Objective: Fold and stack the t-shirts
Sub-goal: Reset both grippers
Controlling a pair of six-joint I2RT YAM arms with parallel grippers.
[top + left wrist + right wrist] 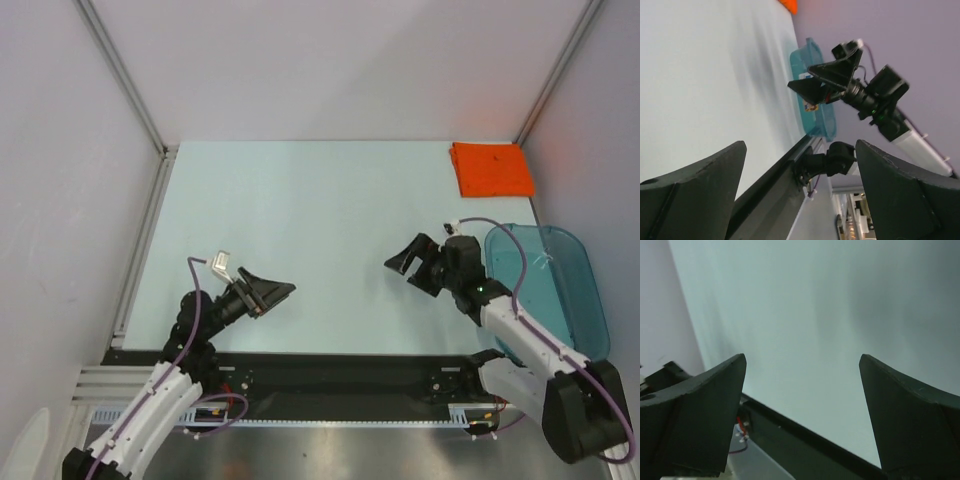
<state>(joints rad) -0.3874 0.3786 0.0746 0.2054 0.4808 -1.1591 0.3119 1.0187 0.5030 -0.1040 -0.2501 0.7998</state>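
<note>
Just beyond the far end of the teal bin (560,290), flat on the table (300,200): orange t-shirt (492,168), folded into a compact, near-rectangular packet. Apart from the bin, not touching it. Seen from the left wrist only as an orange sliver (789,5) past the bin (812,95).

Progress, judged from the layout: folding done for this packet, edges squared and sleeves tucked out of sight. No loose or unfolded garment visible anywhere to the left of the bin. Nothing orange showing through the bin's translucent walls. Cannot tell whether the packet is one shirt or several stacked; too small for counting layers. Probably at or close to the end of the task, with little or nothing left beyond a possible further shirt out of view.

Orientation: long axis crosswise to the bin's length, running left to right, turned slightly clockwise in the overhead view. Collar end and hem end not distinguishable once folded, so no clear facing direction.

Left gripper (268,293), well to the left of the bin: jaws spread wide, nothing between them, confirmed by its own camera (800,200). Right gripper (415,262), near the bin's left wall: likewise wide apart and empty (802,415), well short of the shirt.
</note>
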